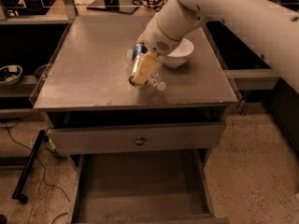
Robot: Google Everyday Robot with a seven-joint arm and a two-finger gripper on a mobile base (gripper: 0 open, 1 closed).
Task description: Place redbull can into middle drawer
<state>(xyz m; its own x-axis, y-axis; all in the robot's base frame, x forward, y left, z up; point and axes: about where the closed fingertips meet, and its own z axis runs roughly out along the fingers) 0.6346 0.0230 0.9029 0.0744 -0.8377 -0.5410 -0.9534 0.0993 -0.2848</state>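
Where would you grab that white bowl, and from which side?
Probably its near rim, from above: the white bowl stands upright and open, likely too wide to span. The end effector hovers left of it, over the clear bottle.

**Surfaces and finishes in front of you**

Your gripper (pixel 142 71) hangs over the middle of the table top, just in front of the bowl. It looks like matt cream plastic, while the arm (pixel 224 13) behind it is smooth white plastic with a soft sheen. Of the redbull can (pixel 137 50) you get a side of glossy blue and silver metal at the gripper. The bottle (pixel 153 79) beside it is clear, shiny plastic with a white cap. The bowl (pixel 183 55) looks smooth, white and glazed. The table top (pixel 88 69) is dull grey, faintly speckled. The drawer front (pixel 93 139) is matt grey with a shiny brassy knob (pixel 139 141). The middle drawer (pixel 140 185) has a flat, matt grey floor. The room floor (pixel 252 162) is speckled and stone-like.
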